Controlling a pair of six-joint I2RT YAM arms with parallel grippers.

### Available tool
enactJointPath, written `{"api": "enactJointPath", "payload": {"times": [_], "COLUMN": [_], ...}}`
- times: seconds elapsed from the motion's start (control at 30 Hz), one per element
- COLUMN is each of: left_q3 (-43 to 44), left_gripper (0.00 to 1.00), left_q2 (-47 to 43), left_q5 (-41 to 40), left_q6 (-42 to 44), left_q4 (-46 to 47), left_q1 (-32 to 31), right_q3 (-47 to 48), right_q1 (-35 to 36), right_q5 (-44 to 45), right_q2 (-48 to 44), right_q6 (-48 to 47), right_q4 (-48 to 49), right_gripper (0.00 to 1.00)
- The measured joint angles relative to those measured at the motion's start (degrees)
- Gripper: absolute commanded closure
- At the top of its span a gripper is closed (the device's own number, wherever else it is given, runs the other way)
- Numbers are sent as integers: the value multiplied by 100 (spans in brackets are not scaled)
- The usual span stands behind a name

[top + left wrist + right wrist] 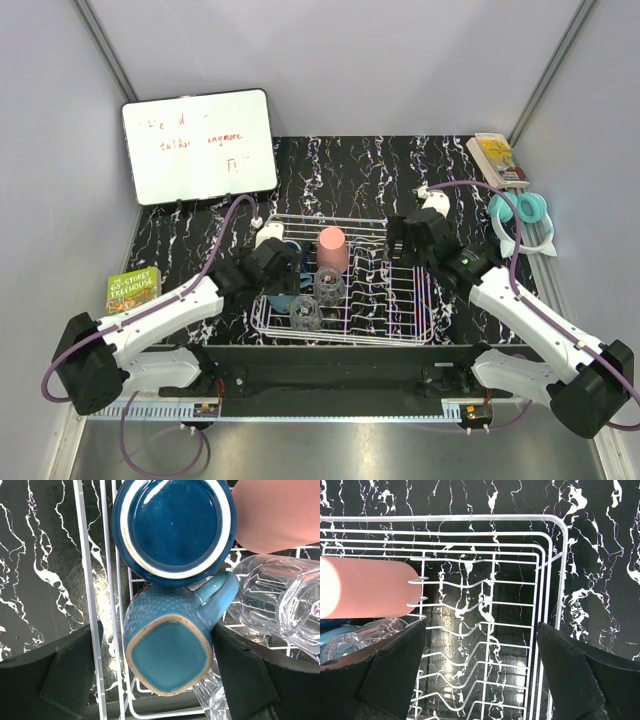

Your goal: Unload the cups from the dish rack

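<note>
Target for this step, by my reading: teal mug (167,655), inverted, in the left end of the dish rack (400,335), which sits mid-bench against the near edge

- Left end effector (157,645) is directly above the mug, jaws open, one finger on each side. The left finger stands outside the rack's side wires with a gap to the mug wall. The right finger is just beside the opposite wall; contact cannot be confirmed
- Mug's long axis is upright, base up toward the wrist. Its handle points toward the far-right side, close to the right finger
- Dark blue cup (172,527), also base up, touches the mug on its far side. Salmon-pink tumbler (280,515) lies beyond to the right, with clear glasses at right (280,595) and near side (212,700)
- Right end effector (480,645) is open and empty over the bare right half of the rack, well apart from every cup. The left arm is plainly nearer

Judgement: closing calls for the left finger to clear the rack wire; the handle may foul the right finger

All five cups are in the rack
</note>
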Motion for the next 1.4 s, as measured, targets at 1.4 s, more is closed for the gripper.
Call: {"api": "enactJointPath", "payload": {"times": [1.4], "left_q3": [999], "left_gripper": [1], "left_q2": [-94], "left_q5": [-1034], "left_q6": [-815], "left_q4": [-1178], "left_q1": [-1078], "right_q3": [-155], "right_q1": [0], "right_q5": [0], "right_q2": [-13], "right_q6": [76], "right_q4": [37], "right_gripper": [0]}}
